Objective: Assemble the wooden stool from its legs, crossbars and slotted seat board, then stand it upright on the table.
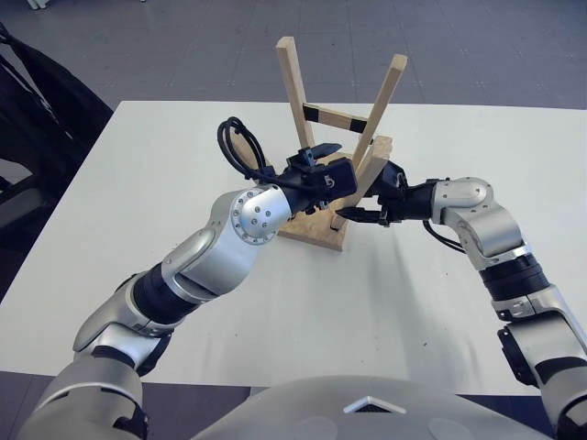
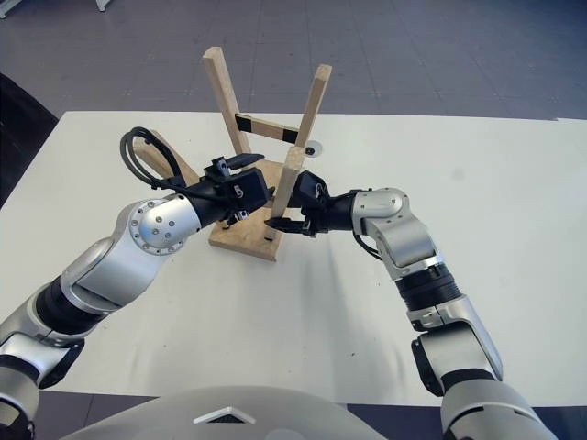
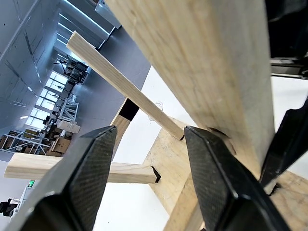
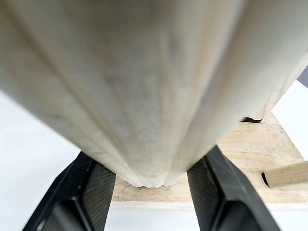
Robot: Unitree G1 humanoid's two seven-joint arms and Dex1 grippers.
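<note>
Squeezing the near right leg (image 1: 371,170) of the upside-down stool (image 2: 246,240), in the middle of the table (image 1: 459,137), with the right gripper (image 1: 353,217). Left gripper (image 3: 150,131) partly open, just left of it.

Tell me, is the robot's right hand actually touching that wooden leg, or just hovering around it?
Touching. In the right wrist view the leg fills the space inside the right hand, and both fingers sit flush against its sides with no gap.

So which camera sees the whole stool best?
The right eye view: the stool stands upside down with legs up, much as in the left eye view. The wrist views give close pieces of legs and seat board.
</note>
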